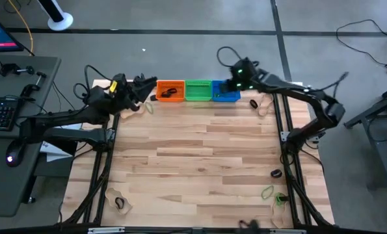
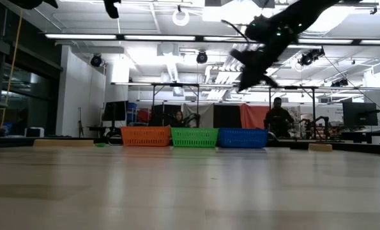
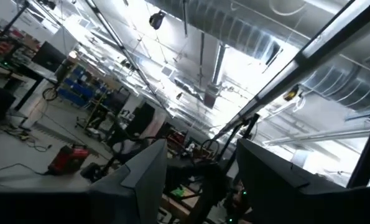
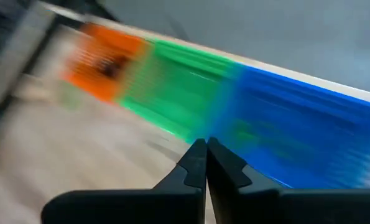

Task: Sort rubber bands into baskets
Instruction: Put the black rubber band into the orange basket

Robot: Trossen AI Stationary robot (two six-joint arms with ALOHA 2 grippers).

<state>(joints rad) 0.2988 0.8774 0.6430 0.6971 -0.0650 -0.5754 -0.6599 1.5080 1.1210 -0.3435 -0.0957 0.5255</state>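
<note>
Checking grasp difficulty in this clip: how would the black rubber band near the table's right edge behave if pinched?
The black rubber band lies flat as a thin loop, so it is probably floppy, light, and would likely dangle. Being so flat on the table, it may slip from closing jaws.

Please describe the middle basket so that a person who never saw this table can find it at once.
At the table's far edge, three small baskets stand in a row. The green basket is the middle one, between the orange basket and the blue basket; colour alone sets it apart.
</note>
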